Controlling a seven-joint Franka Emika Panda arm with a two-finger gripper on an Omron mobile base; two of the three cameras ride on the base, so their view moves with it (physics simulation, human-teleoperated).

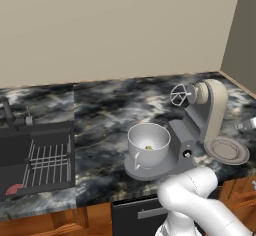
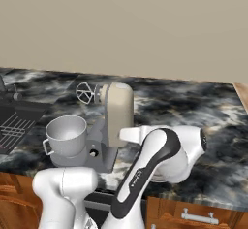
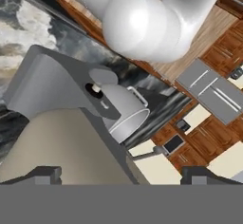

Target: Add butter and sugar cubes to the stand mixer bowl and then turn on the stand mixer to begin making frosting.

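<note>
The stand mixer (image 1: pixel 210 112) stands at the counter's front with its beige head tilted up and its wire whisk (image 1: pixel 181 95) in the air. On its dark grey base sits the stand mixer bowl (image 1: pixel 148 144), handle toward the front. A small pale yellowish bit (image 1: pixel 148 147) lies on the bowl's bottom; whether it is the butter or the sugar cubes is too small to tell. My gripper (image 3: pixel 122 173) is open, just right of the mixer head (image 3: pixel 61 147) and aimed at its side. The round knob (image 3: pixel 96 89) and the bowl (image 3: pixel 126 111) show beyond the head. The gripper (image 1: pixel 241 126) hangs above a plate.
A flat round grey plate (image 1: pixel 227 150) lies bare to the right of the mixer. A dark sink (image 1: pixel 35 160) with a wire rack takes up the left of the counter. Walls close the back and the far right corner. My own arm (image 2: pixel 155 165) bends across the counter's front edge.
</note>
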